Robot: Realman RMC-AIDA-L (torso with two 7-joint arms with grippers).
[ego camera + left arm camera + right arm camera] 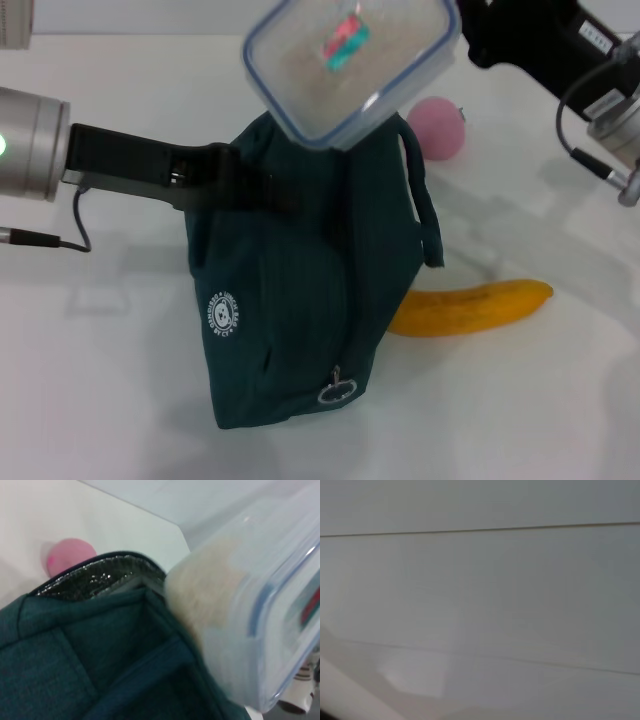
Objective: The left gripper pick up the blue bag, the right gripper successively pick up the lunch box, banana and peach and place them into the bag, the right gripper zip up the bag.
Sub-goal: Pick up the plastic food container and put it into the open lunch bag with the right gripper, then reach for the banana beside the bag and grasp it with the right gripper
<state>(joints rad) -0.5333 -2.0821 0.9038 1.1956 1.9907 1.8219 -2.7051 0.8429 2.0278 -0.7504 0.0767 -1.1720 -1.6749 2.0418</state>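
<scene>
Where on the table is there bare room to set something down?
Bare table lies on the logo side of the blue bag, and near the front edge below the banana. It is crowded between the bag, banana and peach.

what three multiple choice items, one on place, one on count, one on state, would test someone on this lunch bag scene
1. Where is the lunch box?
A. flat on the table beside the banana
B. held tilted above the open top of the blue bag
C. fully inside the bag

2. How many fruits lie on the table outside the bag?
A. none
B. two
C. four

3. What is the state of the blue bag?
A. zipped shut and lying flat
B. folded under the box
C. upright, top open, gripped by the left gripper

Answers:
1 B: the right gripper carries the box at a slant over the bag's mouth.
2 B: the banana and the peach both rest on the table.
3 C: the left gripper clamps the bag's upper edge, and the left wrist view shows silver foil lining at the open rim.
</scene>
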